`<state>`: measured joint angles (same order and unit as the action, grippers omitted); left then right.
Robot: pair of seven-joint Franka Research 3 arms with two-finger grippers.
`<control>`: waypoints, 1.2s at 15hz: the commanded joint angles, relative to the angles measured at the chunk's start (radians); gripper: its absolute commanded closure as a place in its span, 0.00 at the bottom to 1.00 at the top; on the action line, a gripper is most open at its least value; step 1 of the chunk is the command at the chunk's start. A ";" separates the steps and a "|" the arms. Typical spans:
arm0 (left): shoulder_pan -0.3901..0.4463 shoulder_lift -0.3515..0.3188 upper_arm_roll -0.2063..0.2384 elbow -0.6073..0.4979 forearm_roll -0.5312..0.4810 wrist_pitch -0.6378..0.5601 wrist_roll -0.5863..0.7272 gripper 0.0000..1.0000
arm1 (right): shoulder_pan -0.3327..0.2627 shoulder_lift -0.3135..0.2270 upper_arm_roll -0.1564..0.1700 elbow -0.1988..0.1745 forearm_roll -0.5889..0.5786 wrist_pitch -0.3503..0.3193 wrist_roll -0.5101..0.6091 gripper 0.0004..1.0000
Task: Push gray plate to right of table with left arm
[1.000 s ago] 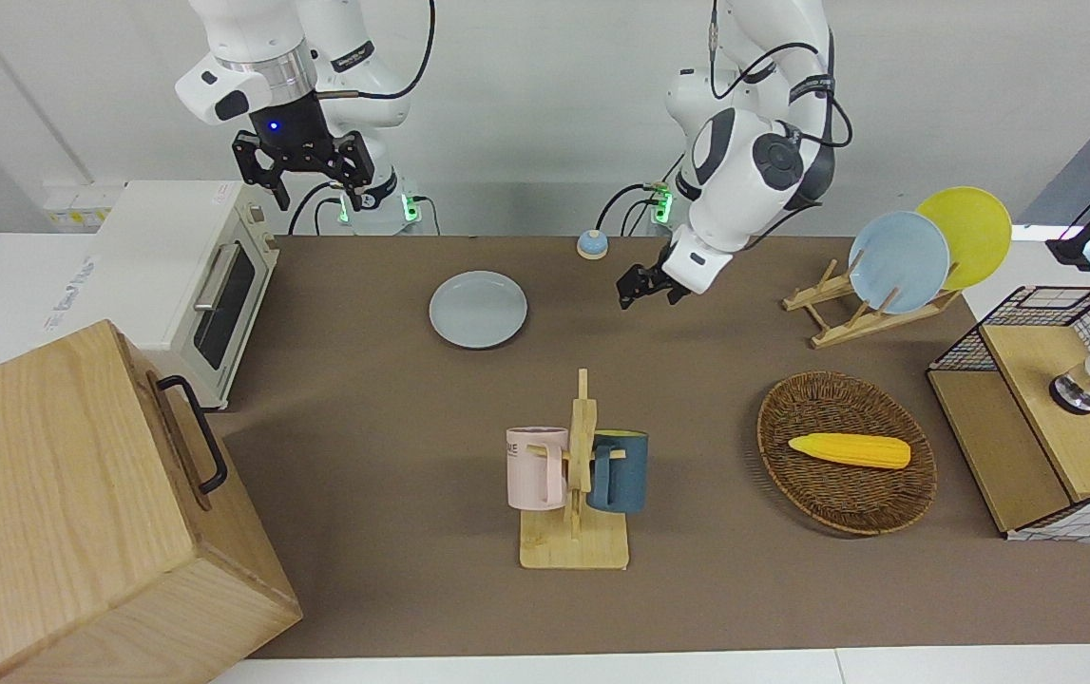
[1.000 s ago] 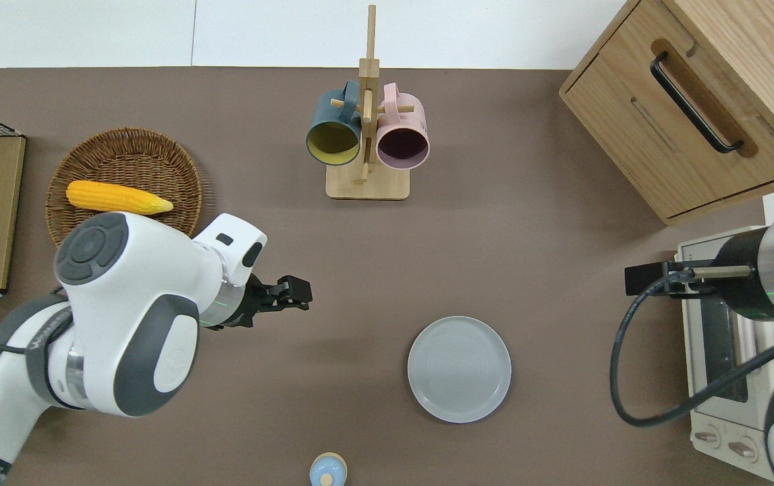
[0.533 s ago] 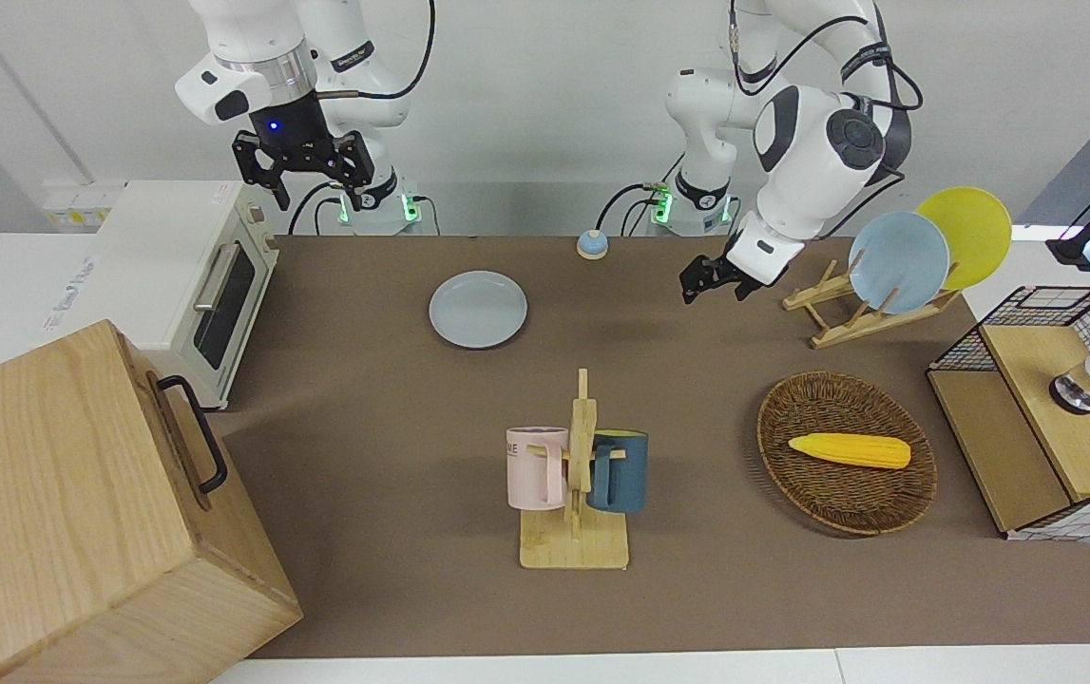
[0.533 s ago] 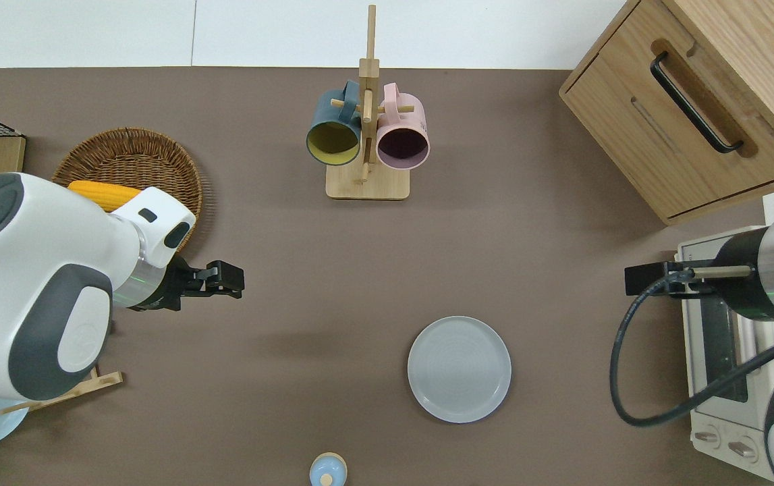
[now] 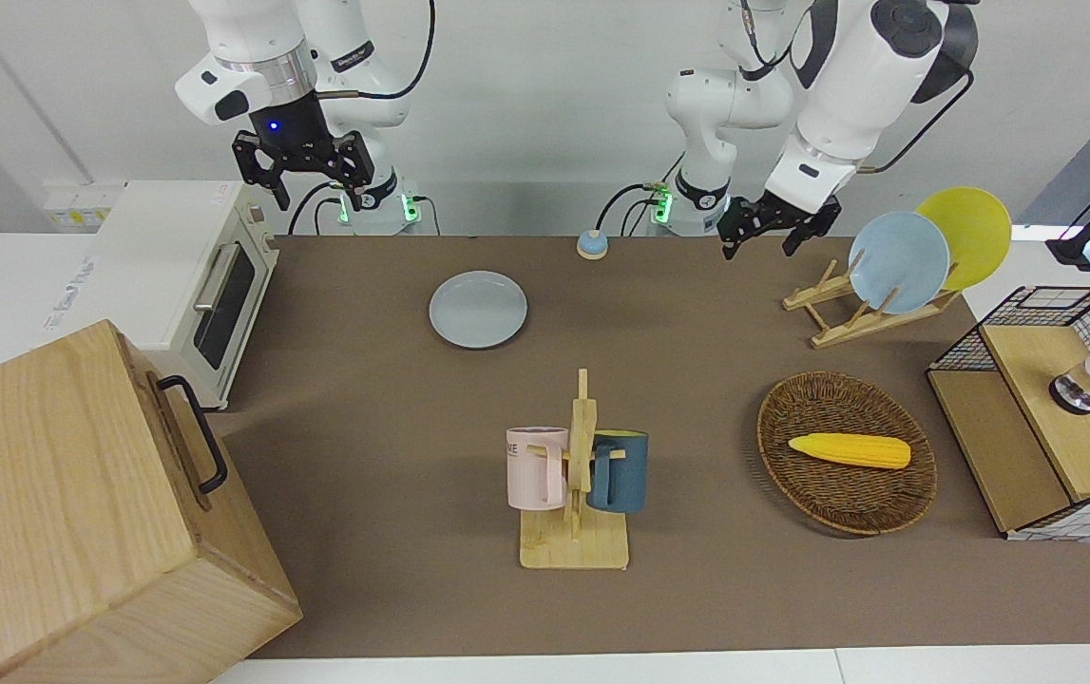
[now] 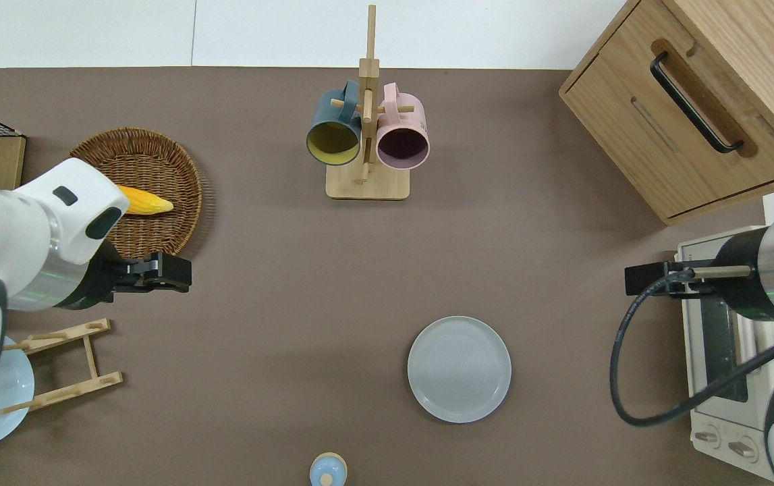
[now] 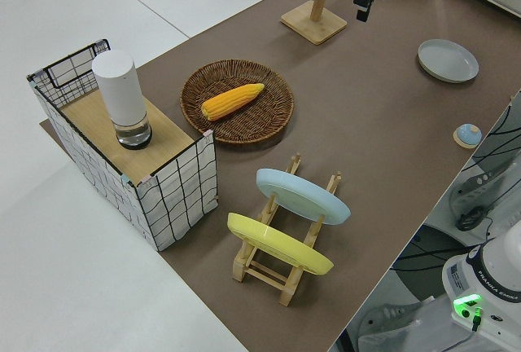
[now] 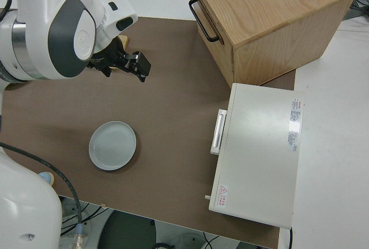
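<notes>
While my right arm sits parked, my left claw (image 6: 174,272) is up in the air by the basket (image 6: 157,223), fingers wide apart, holding nothing. Plate (image 6: 459,369) lies flat on the table (image 6: 279,283), well apart from it, near the toaster oven (image 5: 188,275).

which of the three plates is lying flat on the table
The gray plate, flat on the table toward the right arm's end. The sky-blue plate and yellow plate stand tilted in the wooden rack.
</notes>
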<state>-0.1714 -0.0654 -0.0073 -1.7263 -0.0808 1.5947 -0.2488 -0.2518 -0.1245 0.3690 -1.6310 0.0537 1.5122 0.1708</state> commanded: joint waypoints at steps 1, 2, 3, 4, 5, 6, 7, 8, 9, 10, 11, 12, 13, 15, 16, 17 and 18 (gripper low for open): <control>0.010 0.013 0.050 0.045 0.027 -0.038 0.115 0.01 | -0.024 -0.027 0.014 -0.027 0.021 0.000 0.010 0.00; 0.003 0.010 0.073 0.045 0.027 -0.038 0.144 0.01 | -0.024 -0.027 0.014 -0.027 0.021 0.000 0.010 0.00; 0.001 0.004 0.078 0.047 0.027 -0.038 0.164 0.01 | -0.024 -0.027 0.014 -0.027 0.021 0.000 0.010 0.00; 0.001 -0.001 0.079 0.047 0.035 -0.038 0.168 0.01 | -0.024 -0.027 0.014 -0.027 0.021 0.000 0.010 0.00; 0.001 -0.002 0.079 0.045 0.052 -0.038 0.169 0.01 | -0.024 -0.027 0.014 -0.027 0.021 0.000 0.010 0.00; 0.001 -0.005 0.081 0.047 0.068 -0.036 0.169 0.01 | -0.024 -0.027 0.014 -0.027 0.021 -0.001 0.010 0.00; 0.001 -0.008 0.082 0.047 0.076 -0.035 0.169 0.01 | -0.024 -0.027 0.014 -0.027 0.021 0.000 0.010 0.00; 0.001 -0.008 0.082 0.047 0.073 -0.030 0.168 0.01 | -0.024 -0.027 0.014 -0.027 0.021 0.000 0.010 0.00; 0.001 -0.010 0.084 0.051 0.073 -0.025 0.163 0.01 | -0.024 -0.027 0.014 -0.027 0.021 0.000 0.010 0.00; 0.001 -0.013 0.087 0.056 0.073 -0.024 0.163 0.01 | -0.024 -0.027 0.014 -0.027 0.021 0.000 0.010 0.00; 0.001 -0.016 0.090 0.056 0.073 -0.025 0.166 0.01 | -0.024 -0.027 0.014 -0.027 0.021 0.000 0.012 0.00; 0.001 -0.020 0.092 0.056 0.075 -0.025 0.166 0.01 | -0.024 -0.027 0.014 -0.027 0.021 0.000 0.010 0.00; 0.001 -0.024 0.090 0.056 0.075 -0.025 0.164 0.01 | -0.024 -0.027 0.014 -0.027 0.021 0.000 0.010 0.00; 0.001 -0.025 0.090 0.056 0.075 -0.025 0.163 0.01 | -0.024 -0.027 0.014 -0.027 0.021 0.000 0.010 0.00; 0.001 -0.027 0.090 0.056 0.075 -0.025 0.163 0.01 | -0.024 -0.027 0.014 -0.027 0.021 0.000 0.010 0.00; 0.001 -0.027 0.090 0.057 0.075 -0.025 0.163 0.01 | -0.024 -0.027 0.014 -0.027 0.021 0.000 0.010 0.00; 0.001 -0.027 0.090 0.056 0.075 -0.025 0.163 0.01 | -0.024 -0.027 0.014 -0.027 0.021 0.000 0.010 0.00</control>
<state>-0.1646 -0.0867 0.0768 -1.6788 -0.0279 1.5799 -0.0931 -0.2518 -0.1245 0.3690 -1.6310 0.0537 1.5122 0.1708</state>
